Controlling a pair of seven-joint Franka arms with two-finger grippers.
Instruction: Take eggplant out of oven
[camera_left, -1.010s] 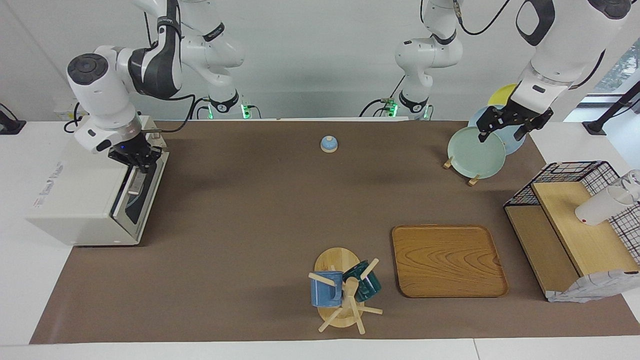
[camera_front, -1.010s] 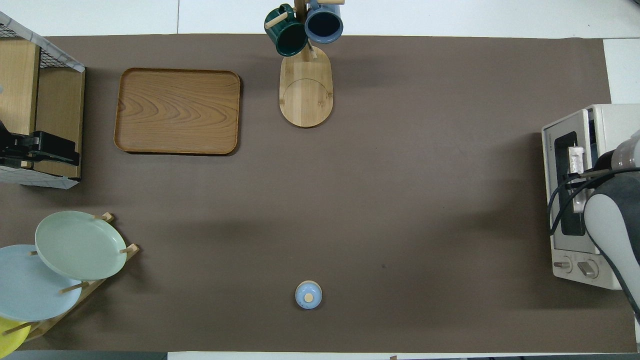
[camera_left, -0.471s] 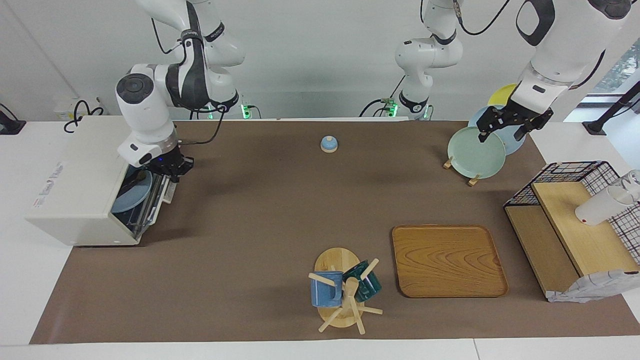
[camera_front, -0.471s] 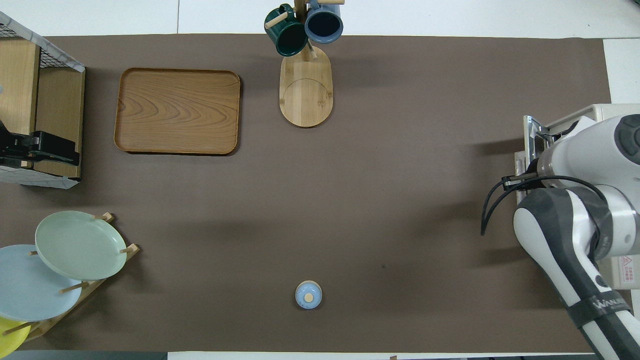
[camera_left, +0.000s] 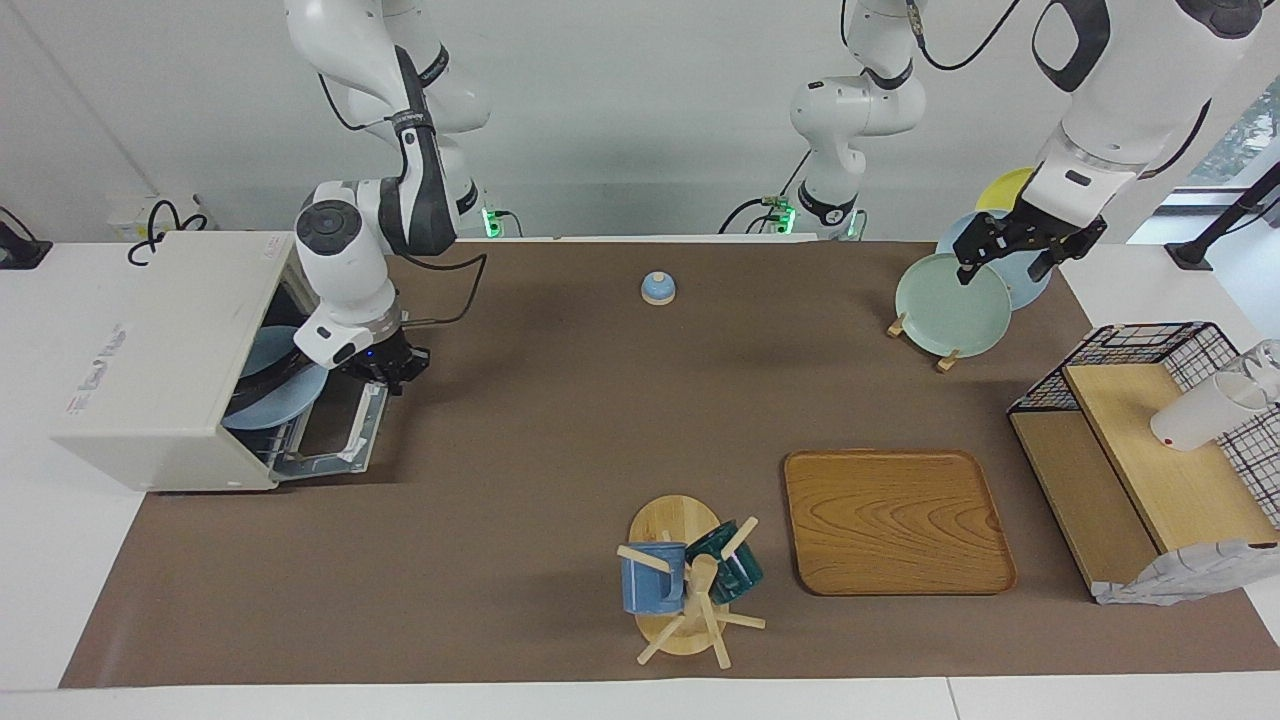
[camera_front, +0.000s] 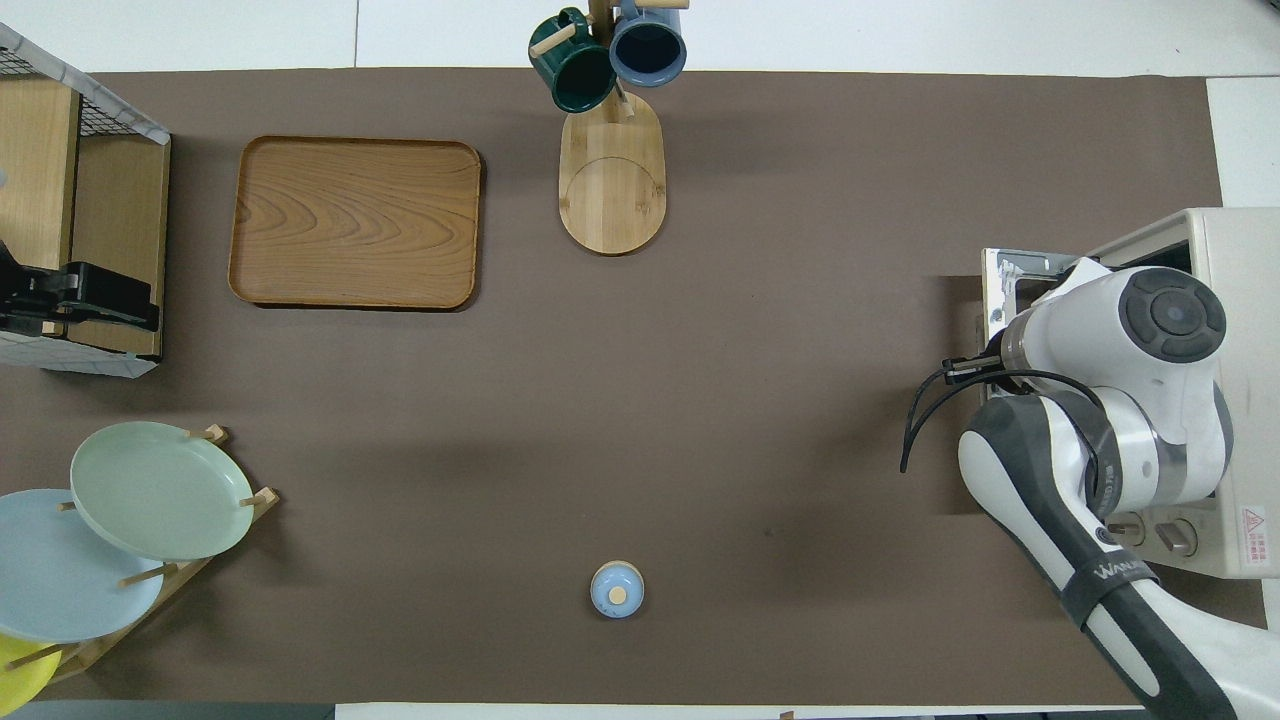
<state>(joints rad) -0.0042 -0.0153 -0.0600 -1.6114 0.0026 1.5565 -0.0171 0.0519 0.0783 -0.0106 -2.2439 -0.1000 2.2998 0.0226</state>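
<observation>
Facing view: a brown mat covers the white desk (camera_left: 560, 420) before a pale wall. The cream oven (camera_left: 165, 360) (door dropped open) holds a blue plate (camera_left: 275, 385) with a dark eggplant on it. The right hand (camera_left: 385, 368) sits at the door's edge, the left hand (camera_left: 1015, 250) over racked plates (camera_left: 950, 305); the right grip is shut, the left open.

Overhead view: the right arm covers the oven (camera_front: 1235, 300).

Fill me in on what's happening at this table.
The right arm's claw is at the oven's drop-down door, which now hangs nearly fully open. A blue plate shows inside; a dark eggplant is visible on it. The left arm waits, its claw over the plate rack.
</observation>
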